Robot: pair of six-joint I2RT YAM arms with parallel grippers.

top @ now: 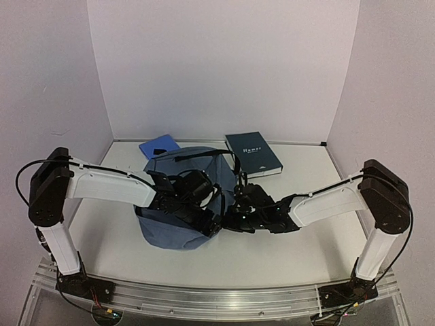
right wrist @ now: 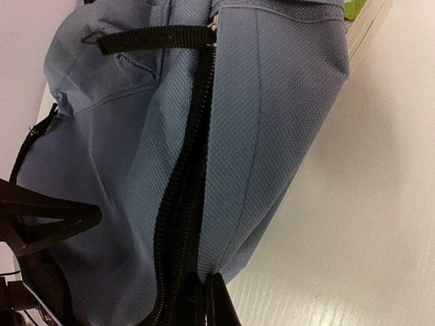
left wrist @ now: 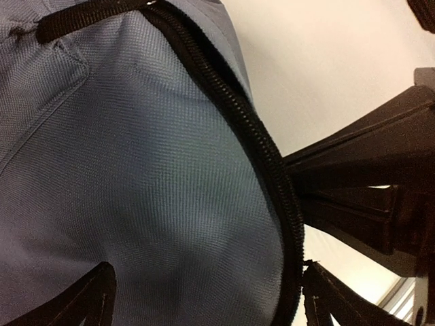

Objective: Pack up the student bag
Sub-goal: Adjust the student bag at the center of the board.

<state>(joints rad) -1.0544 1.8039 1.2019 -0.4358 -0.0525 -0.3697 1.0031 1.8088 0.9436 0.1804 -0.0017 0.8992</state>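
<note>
Slate-blue student bag (top: 175,234) near "Homer" book (top: 253,153)

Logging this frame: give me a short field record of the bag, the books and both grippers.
bag: slate-blue fabric backpack, lying mid-table
left gripper: open, fingers spread over the bag's fabric
right gripper: shut on the bag's black zipper edge
blue book: against the bag's far side, partly hidden
dark teal hardcover book: flat on the table, apart from the bag
packed: neither book is inside
</note>
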